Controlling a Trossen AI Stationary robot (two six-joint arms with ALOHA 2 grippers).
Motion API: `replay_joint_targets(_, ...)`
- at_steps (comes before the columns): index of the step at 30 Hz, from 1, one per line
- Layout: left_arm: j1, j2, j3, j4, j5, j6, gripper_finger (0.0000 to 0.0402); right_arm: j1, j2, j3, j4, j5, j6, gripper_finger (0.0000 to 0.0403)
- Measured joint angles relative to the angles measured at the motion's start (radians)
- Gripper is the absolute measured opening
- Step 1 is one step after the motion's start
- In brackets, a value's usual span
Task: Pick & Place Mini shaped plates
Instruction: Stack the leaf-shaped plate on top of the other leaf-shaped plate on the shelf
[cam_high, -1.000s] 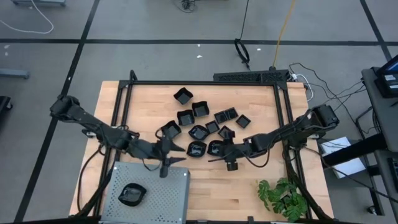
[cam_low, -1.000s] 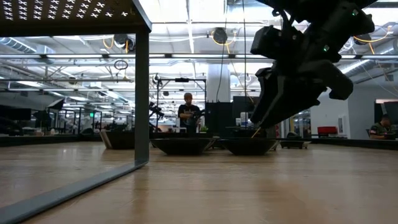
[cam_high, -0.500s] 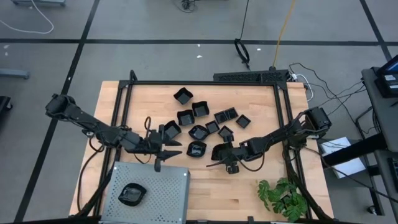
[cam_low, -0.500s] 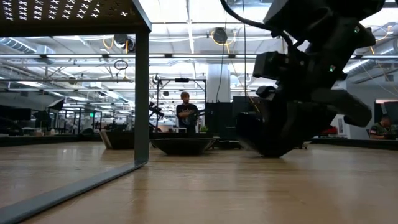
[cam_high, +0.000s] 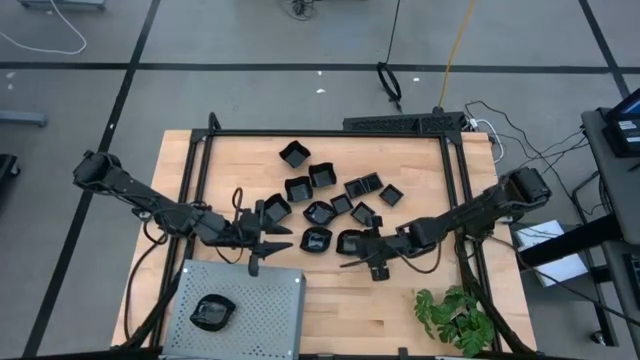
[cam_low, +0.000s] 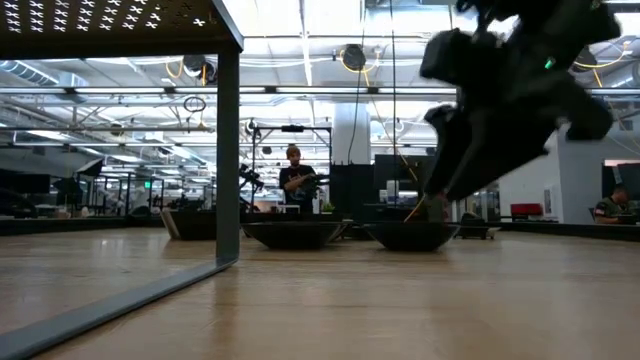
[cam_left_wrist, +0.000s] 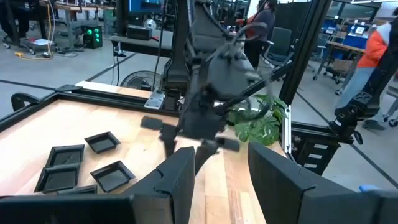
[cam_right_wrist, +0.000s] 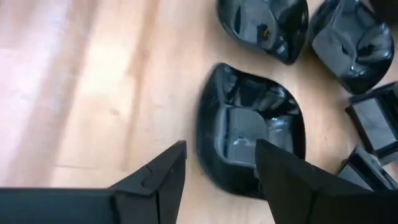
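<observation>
Several mini shaped plates, small glossy black dishes, lie in a loose cluster (cam_high: 335, 195) on the wooden table. One more plate (cam_high: 212, 312) sits in the grey perforated tray (cam_high: 265, 320) at the near left. My right gripper (cam_high: 352, 256) (cam_right_wrist: 221, 177) hangs open and slanting down over the near rim of a rounded square plate (cam_right_wrist: 252, 134) (cam_low: 412, 235), clear of it. My left gripper (cam_high: 278, 241) (cam_left_wrist: 221, 180) is open and level just beyond the tray's far edge, holding nothing.
A black frame (cam_high: 330, 134) borders the table. A green plant (cam_high: 455, 315) stands at the near right corner. The tray's raised leg (cam_low: 229, 150) shows in the low view. A person (cam_low: 293, 178) stands far behind the table, beyond another plate (cam_low: 295, 233).
My right gripper dipped down to the rounded square plate, then rose, still open; the plate stays on the table. My left gripper moved from the tray's far edge toward the plates and tipped up to level, then held still.
</observation>
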Motion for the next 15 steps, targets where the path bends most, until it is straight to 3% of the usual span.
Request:
replay_joint_targets(3,0.0,0.0,0.0,0.0,0.0,0.0,0.0154,0.014,-0.033,0.0,-0.069,0.019,0.071,0.0183)
replay_joint_targets(9,0.0,0.0,0.0,-0.001,0.0,0.0,0.0154,-0.013,-0.042,-0.016,-0.087,0.03,0.533,0.0183)
replay_joint_targets(15,0.0,0.0,0.0,0.0,-0.001,-0.006,0.0154,-0.018,-0.042,-0.116,0.031,0.156,0.598,0.0183)
